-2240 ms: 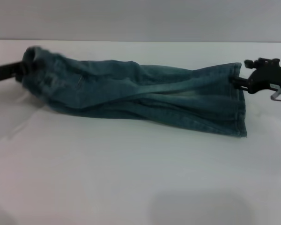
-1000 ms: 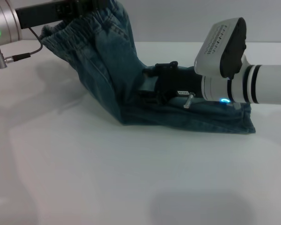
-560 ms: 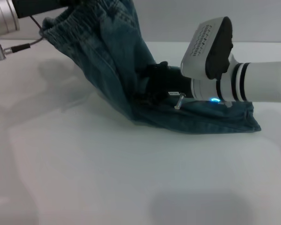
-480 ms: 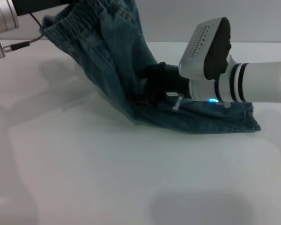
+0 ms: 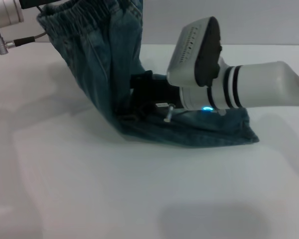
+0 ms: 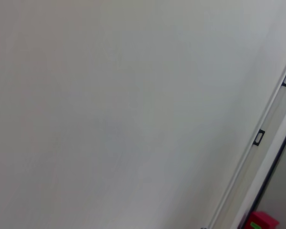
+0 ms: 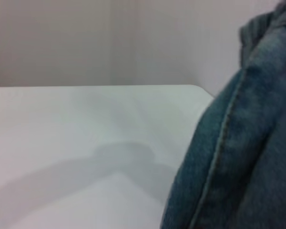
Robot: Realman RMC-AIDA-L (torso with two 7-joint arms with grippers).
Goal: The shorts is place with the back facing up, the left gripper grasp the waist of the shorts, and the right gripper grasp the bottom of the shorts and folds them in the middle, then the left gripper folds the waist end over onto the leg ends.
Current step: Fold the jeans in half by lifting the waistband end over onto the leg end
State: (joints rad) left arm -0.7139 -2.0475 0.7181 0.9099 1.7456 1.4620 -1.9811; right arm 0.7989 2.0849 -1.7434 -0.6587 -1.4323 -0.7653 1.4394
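Head camera above; wrist cameras close.

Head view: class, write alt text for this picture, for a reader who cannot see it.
The left gripper lifts the waist of the shorts high at the upper left, while the leg ends lie flat on the white table. The right gripper presses into the denim at the bend between the raised and flat parts.
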